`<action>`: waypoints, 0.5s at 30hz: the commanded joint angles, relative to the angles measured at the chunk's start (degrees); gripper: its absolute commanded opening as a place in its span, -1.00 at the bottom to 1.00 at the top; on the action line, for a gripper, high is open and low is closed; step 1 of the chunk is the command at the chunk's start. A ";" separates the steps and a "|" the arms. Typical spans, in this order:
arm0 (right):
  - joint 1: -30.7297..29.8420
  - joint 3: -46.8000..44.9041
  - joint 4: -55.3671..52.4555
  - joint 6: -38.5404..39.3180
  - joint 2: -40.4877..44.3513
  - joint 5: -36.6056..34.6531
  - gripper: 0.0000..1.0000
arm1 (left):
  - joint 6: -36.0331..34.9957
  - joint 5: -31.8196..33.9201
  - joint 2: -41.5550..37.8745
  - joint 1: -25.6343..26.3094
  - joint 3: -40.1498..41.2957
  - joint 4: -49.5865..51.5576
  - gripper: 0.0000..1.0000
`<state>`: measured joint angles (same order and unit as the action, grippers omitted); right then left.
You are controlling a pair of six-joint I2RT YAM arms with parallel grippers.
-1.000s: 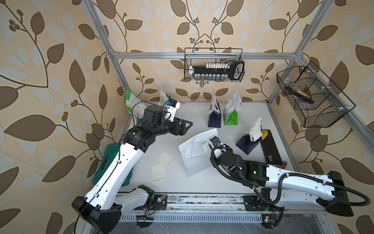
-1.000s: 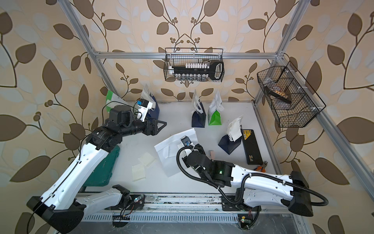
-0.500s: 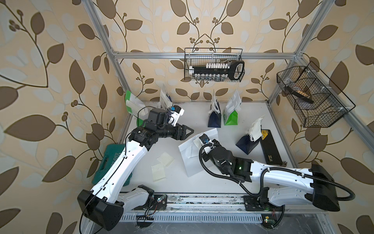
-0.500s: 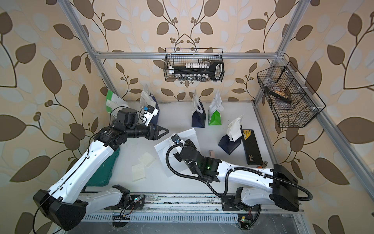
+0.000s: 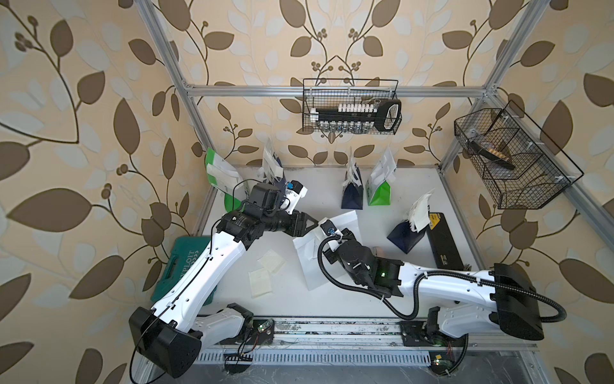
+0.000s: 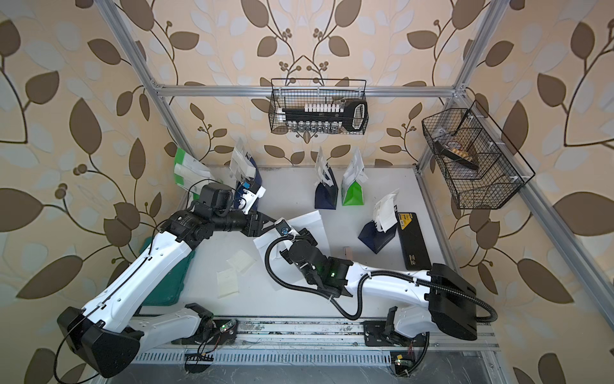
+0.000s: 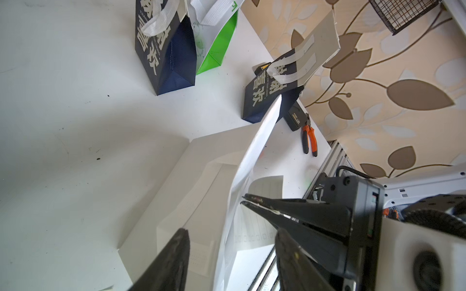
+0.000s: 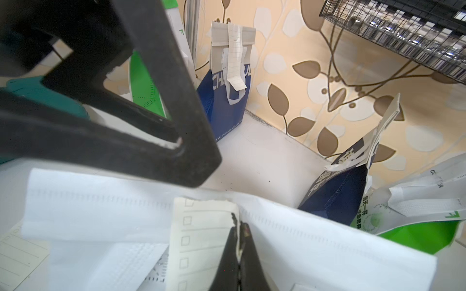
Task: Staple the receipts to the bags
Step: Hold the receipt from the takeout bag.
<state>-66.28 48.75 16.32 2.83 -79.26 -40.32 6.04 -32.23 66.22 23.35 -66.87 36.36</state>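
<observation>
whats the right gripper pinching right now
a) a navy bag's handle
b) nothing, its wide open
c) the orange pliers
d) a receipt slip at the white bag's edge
d: in the right wrist view the right gripper has its jaws closed on the cream receipt, which lies over the raised edge of the white bag.

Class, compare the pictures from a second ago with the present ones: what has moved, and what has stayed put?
The left gripper moved in to the white bag, its jaws narrowing but open astride the raised edge. The right gripper, shut on a receipt, slid towards it along the bag. The two loose slips and standing bags stayed put.
</observation>
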 commanded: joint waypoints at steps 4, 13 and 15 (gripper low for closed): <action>0.30 1.14 2.74 -0.54 -0.89 -2.06 -1.00 | -1.85 2.56 1.01 0.82 -0.54 1.40 0.11; 0.57 1.78 2.79 -0.90 -1.71 -1.31 -1.00 | -2.83 2.34 1.81 1.69 -0.61 1.52 -0.06; 0.59 1.80 2.54 -1.07 -1.90 -1.17 -1.00 | -2.96 2.61 1.81 1.75 -0.80 1.78 -0.05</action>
<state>-65.91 48.77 18.06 2.59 -80.12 -40.95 4.47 -30.09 68.01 24.47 -66.87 37.95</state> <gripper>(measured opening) 0.048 0.472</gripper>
